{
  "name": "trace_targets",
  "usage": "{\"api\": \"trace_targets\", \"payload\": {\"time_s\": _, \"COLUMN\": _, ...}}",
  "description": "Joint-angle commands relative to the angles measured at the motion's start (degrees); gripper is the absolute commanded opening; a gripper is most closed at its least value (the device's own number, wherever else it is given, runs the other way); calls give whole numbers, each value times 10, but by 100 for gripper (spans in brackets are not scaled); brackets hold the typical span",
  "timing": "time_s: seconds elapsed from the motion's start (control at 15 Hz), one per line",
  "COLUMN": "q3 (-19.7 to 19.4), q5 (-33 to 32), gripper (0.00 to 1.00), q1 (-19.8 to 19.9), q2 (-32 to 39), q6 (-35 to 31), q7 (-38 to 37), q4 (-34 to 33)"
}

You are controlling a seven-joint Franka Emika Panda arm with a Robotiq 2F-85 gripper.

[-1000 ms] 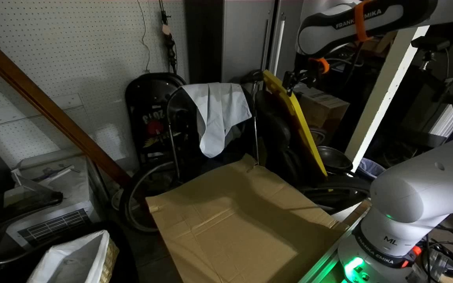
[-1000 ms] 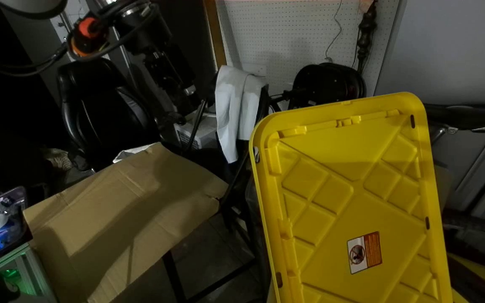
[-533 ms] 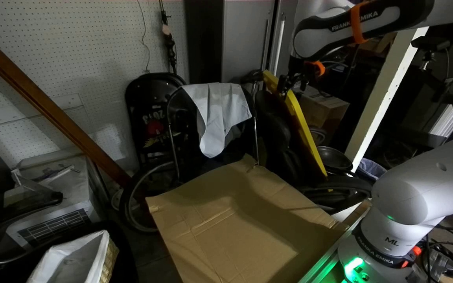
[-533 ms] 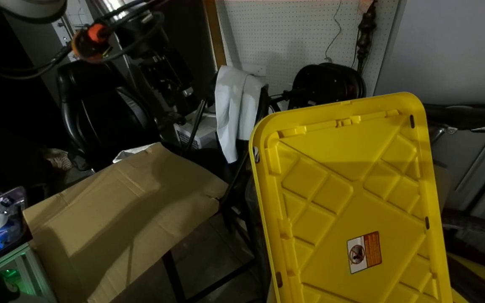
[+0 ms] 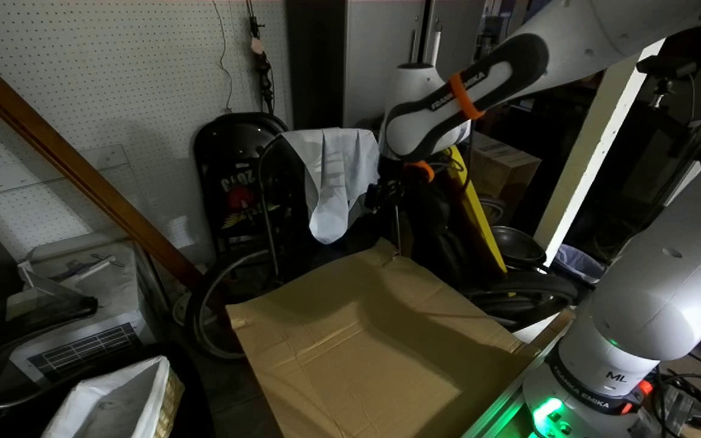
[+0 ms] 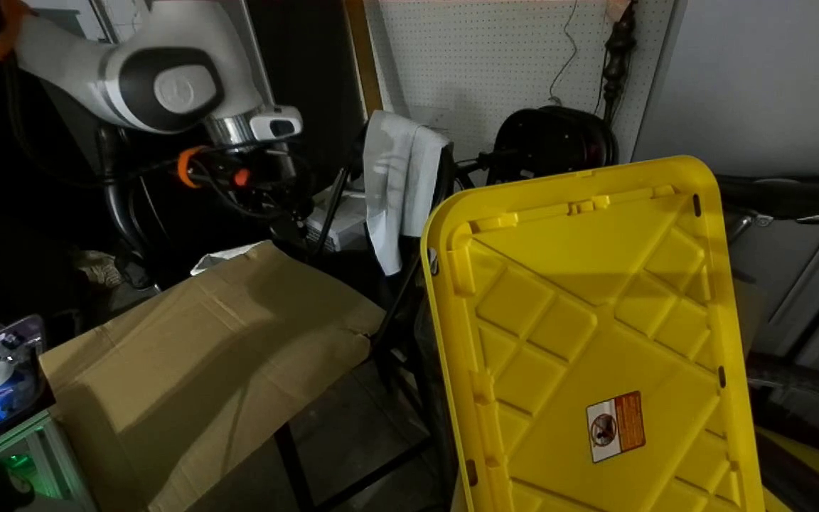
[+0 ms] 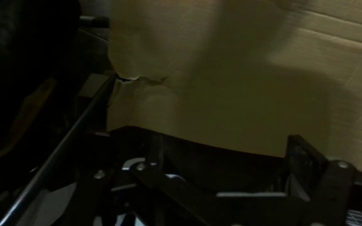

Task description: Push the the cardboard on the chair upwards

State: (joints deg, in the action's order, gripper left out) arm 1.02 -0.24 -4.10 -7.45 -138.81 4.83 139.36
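Note:
The cardboard [image 5: 350, 353] is a large tan sheet lying nearly flat, its far edge by the black chair [image 5: 267, 225]. It also shows in an exterior view [image 6: 217, 355] and fills the upper wrist view [image 7: 231, 72]. One edge has a tear beside a metal chair rod. My gripper [image 7: 226, 147] is open with its fingers wide apart. It hangs above the cardboard's far edge, near the chair back, with nothing between the fingers. In an exterior view the gripper [image 5: 377, 198] is dark and partly lost against the black background; whether it touches anything is unclear.
A white cloth [image 5: 344, 170] hangs over the chair back close to the gripper. A yellow lid [image 6: 594, 341] leans beside the chair. A bicycle wheel [image 5: 204, 316] and a white-lined basket [image 5: 119, 395] stand at the left. A tray of small items [image 6: 4, 370] sits near the robot base.
In an exterior view my gripper has moved left and down, from beside the yellow lid to near the white cloth. The wrist has turned. The cardboard has not visibly moved.

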Motion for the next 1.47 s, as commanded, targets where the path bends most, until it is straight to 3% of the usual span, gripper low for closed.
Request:
{"api": "trace_targets", "payload": {"time_s": 0.0, "q3": 0, "q5": 102, "gripper": 100, "q1": -8, "q2": 129, "q6": -29, "q7": 75, "q4": -38}}
{"api": "trace_targets", "payload": {"time_s": 0.27, "q3": 21, "q5": 166, "gripper": 100, "q1": 19, "q2": 245, "q6": 14, "q7": 78, "q4": -89}}
{"api": "trace_targets", "payload": {"time_s": 0.33, "q3": 18, "q5": 122, "gripper": 100, "q1": 11, "q2": 185, "q6": -18, "q7": 52, "q4": -39}}
{"api": "trace_targets", "payload": {"time_s": 0.47, "q3": 21, "q5": 123, "gripper": 100, "q1": 15, "q2": 213, "q6": -23, "q7": 52, "q4": -49}}
{"api": "trace_targets", "payload": {"time_s": 0.93, "q3": 22, "q5": 124, "gripper": 100, "q1": 14, "q2": 196, "q6": -23, "q7": 53, "q4": -47}}
{"api": "trace_targets", "payload": {"time_s": 1.13, "q3": 40, "q5": 164, "gripper": 100, "q1": 17, "q2": 252, "q6": -2, "q7": 54, "q4": -88}}
{"api": "trace_targets", "payload": {"time_s": 1.4, "q3": 44, "q5": 169, "gripper": 100, "q1": 6, "q2": 313, "q6": -12, "q7": -35, "q4": -125}}
